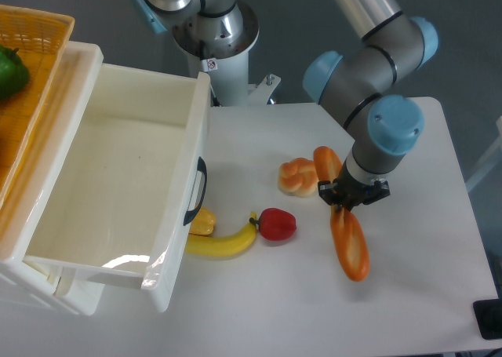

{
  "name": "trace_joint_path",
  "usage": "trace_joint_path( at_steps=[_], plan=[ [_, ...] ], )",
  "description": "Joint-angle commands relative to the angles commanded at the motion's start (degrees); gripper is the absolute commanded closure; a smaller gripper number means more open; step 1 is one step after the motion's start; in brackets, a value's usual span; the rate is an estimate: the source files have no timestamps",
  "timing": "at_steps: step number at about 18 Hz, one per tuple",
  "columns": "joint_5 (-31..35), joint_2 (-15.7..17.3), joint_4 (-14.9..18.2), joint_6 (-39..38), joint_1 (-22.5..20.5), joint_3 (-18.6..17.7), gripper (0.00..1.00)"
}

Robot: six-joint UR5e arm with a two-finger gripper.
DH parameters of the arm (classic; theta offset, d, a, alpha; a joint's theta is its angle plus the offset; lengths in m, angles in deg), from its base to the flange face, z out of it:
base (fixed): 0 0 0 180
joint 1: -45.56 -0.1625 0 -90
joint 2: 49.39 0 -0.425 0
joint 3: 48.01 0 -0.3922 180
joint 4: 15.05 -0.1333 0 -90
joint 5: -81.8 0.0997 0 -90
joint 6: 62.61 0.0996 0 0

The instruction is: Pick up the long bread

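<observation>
The long bread (pixel 352 251) is an orange-brown toy baguette held diagonally above the white table, from beside the bun down toward the front. My gripper (pixel 344 206) is straight over its middle. The dark fingers sit close against both sides of the loaf and look closed on it. The wrist hides the middle of the bread; its upper end (pixel 325 161) shows behind the gripper. The bread is off the table.
A pale knotted bun (pixel 297 176) shows beside the bread's upper end. A red pepper (pixel 276 224), a yellow banana (pixel 223 243) and a small yellow piece (pixel 202 222) lie left of it. A large white bin (pixel 184 161) and a wicker basket (pixel 39 35) stand at the left.
</observation>
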Motion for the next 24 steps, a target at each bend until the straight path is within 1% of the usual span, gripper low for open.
trace_joint_path(
  at_steps=[2, 6, 8, 10, 13, 15, 20, 24],
  plan=[
    [0.4, 0.2, 0.0, 7.7, -0.7, 0.6, 0.97],
    [1.7, 0.8, 0.0, 20.1, -2.7, 1.4, 0.95],
    [3.6, 0.4, 0.1, 23.1, -2.8, 2.5, 0.96],
    [4.4, -0.3, -0.1, 23.6, -2.7, 3.7, 0.96],
    [4.1, -2.0, -0.3, 23.6, -2.8, 7.5, 0.95],
    [4.1, -2.7, -0.2, 23.0, -2.8, 9.1, 0.96],
    [4.7, -1.8, 0.1, 23.0, -2.8, 9.2, 0.96],
    [5.9, -1.4, 0.3, 23.1, -2.8, 8.5, 0.96]
  ],
)
